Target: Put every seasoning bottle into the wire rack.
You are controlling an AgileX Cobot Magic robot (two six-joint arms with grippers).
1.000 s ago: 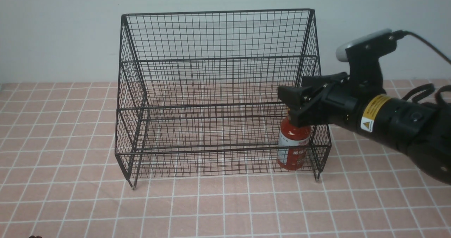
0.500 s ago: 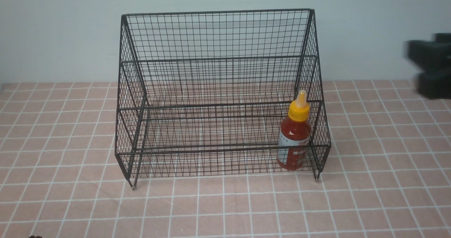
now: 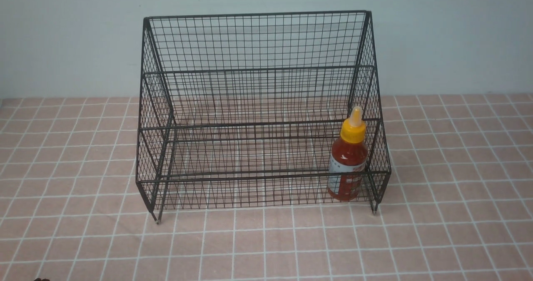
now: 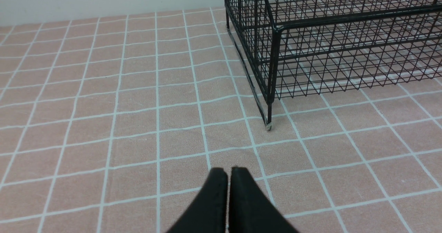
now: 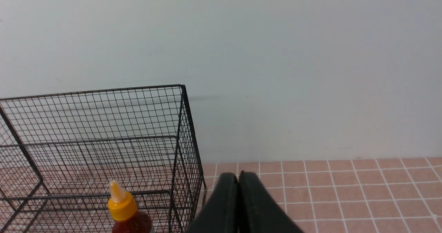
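Note:
One seasoning bottle (image 3: pixel 349 160) with red sauce, a yellow nozzle cap and a white-and-red label stands upright in the right end of the lower tier of the black wire rack (image 3: pixel 258 39). Its cap also shows in the right wrist view (image 5: pixel 121 202), inside the rack (image 5: pixel 103 122). Neither gripper shows in the front view. My left gripper (image 4: pixel 228 171) is shut and empty above the tablecloth, near the rack's front left leg (image 4: pixel 268 117). My right gripper (image 5: pixel 238 175) is shut and empty, off the rack's right side.
The rack stands on a pink tablecloth with a white grid (image 3: pixel 266 247), close to a pale wall (image 3: pixel 62 43) behind it. No other bottle shows in any view.
My right arm has let go of the bottle's top and pulled away to the right, out of the front view. The bottle stays standing in the rack.

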